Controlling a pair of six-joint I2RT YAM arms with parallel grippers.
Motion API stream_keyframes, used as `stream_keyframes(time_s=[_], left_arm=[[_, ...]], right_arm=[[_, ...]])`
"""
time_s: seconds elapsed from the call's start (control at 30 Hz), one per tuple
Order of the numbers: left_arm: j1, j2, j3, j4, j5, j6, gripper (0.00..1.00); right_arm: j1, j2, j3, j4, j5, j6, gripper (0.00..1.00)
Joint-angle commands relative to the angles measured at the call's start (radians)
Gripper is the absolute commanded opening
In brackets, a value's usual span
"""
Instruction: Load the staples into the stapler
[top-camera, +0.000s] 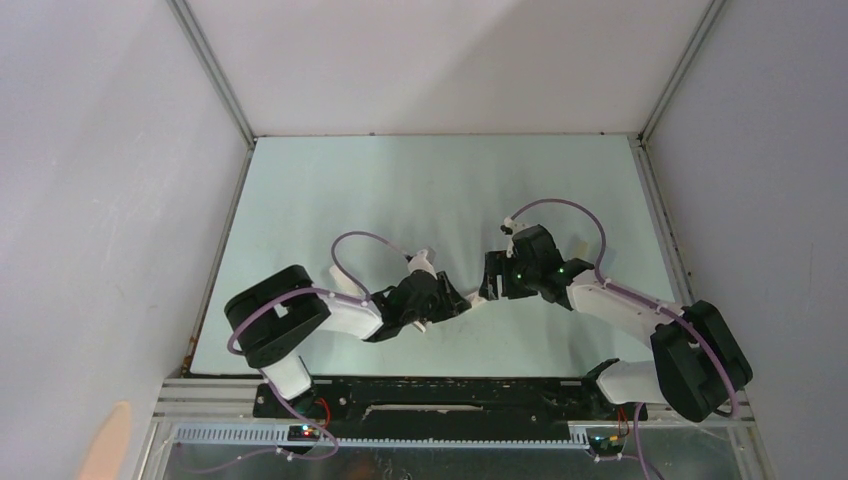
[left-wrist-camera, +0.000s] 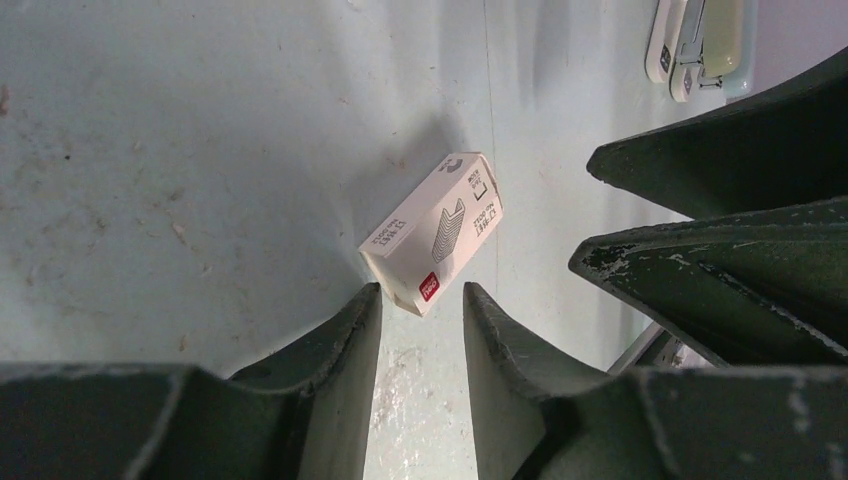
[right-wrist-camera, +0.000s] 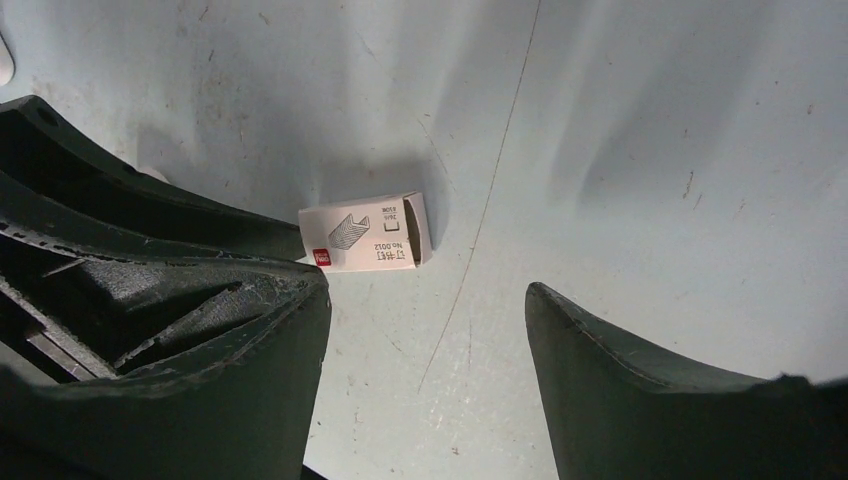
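Note:
The staples box, small and white with a red mark, lies flat on the pale table. It also shows in the right wrist view and as a white speck in the top view. My left gripper is open, and the box's near corner sits just between its fingertips, untouched. My right gripper is open wide and empty, with the box just beyond its left finger. The two grippers face each other over the box. The stapler, pale green and white, lies farther off. No staple tray shows.
White walls enclose the table on the left, back and right. The right arm's fingers fill the right side of the left wrist view. The left arm's fingers fill the left side of the right wrist view.

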Motion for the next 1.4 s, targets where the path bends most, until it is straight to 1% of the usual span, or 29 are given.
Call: stream_keyframes(time_s=[0.0,0.13,0.3,0.47,0.63,0.73,0.83,1.0,1.07,1.17,1.37], left_arm=[[0.017,0.044,0.010,0.044,0.013,-0.040,0.39],[0.045,0.073,-0.017,0.111,0.020,-0.057,0.35],[0.081,0.081,-0.034,0.137,0.026,-0.039,0.26],[0.110,0.072,-0.026,0.131,0.050,0.006,0.24],[0.114,0.059,0.003,0.094,0.074,0.065,0.32],[0.122,0.041,-0.005,0.091,0.074,0.087,0.36],[0.147,0.026,-0.035,0.125,0.119,0.090,0.38],[0.177,0.032,-0.059,0.207,0.198,0.086,0.39],[0.187,0.033,-0.072,0.245,0.219,0.078,0.40],[0.210,0.036,-0.092,0.290,0.256,0.063,0.40],[0.245,0.073,-0.101,0.367,0.328,0.033,0.41]], right_arm=[[0.005,0.010,-0.003,0.014,0.019,0.012,0.74],[0.005,0.026,-0.003,0.026,0.005,0.006,0.74],[0.012,0.035,-0.003,0.035,-0.008,-0.018,0.75],[0.029,0.028,-0.003,0.034,-0.008,-0.049,0.75],[0.058,0.007,-0.003,0.042,-0.015,-0.116,0.76],[0.100,-0.003,0.016,0.029,0.010,-0.203,0.76],[0.141,-0.003,0.056,0.009,0.062,-0.305,0.76],[0.181,-0.008,0.095,0.018,0.072,-0.507,0.76],[0.174,-0.014,0.095,0.037,0.055,-0.553,0.75],[0.168,-0.007,0.095,0.049,-0.011,-0.635,0.72],[0.168,0.054,0.095,0.070,-0.003,-0.770,0.71]])
